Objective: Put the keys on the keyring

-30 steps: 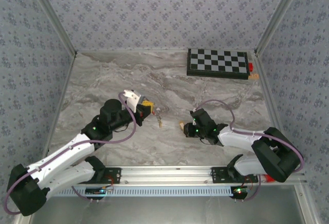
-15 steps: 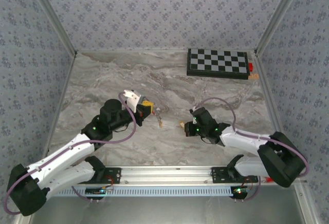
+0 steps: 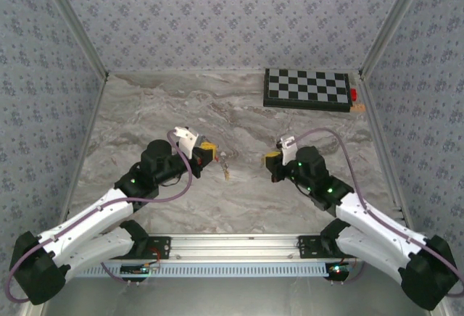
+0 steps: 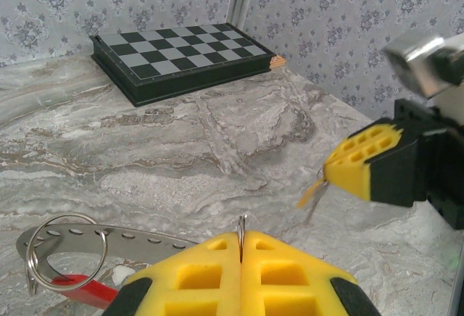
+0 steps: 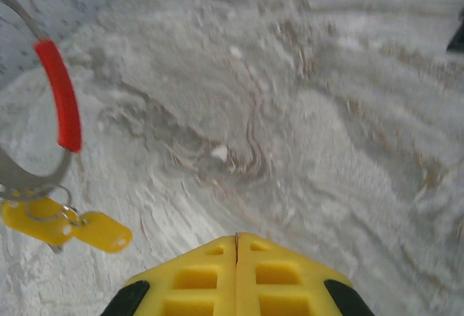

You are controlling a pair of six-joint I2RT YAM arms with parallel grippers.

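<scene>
Keyring [image 5: 59, 95], red and grey, hangs over the middle of the worktop [image 3: 145, 113] with a yellow key [image 5: 101, 233] below it. The left gripper [image 4: 241, 249] is clenched on its thin wire. Just to the right, the right gripper [image 3: 272, 161] pinches the orange-tan key [image 4: 313, 193], raised off the worktop.

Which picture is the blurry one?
Right wrist view: blurry, the marble table and the red part of the keyring look smeared. Left wrist view: sharp, the chessboard squares are crisp. Top view: clear and evenly lit, with only soft shadows.
</scene>
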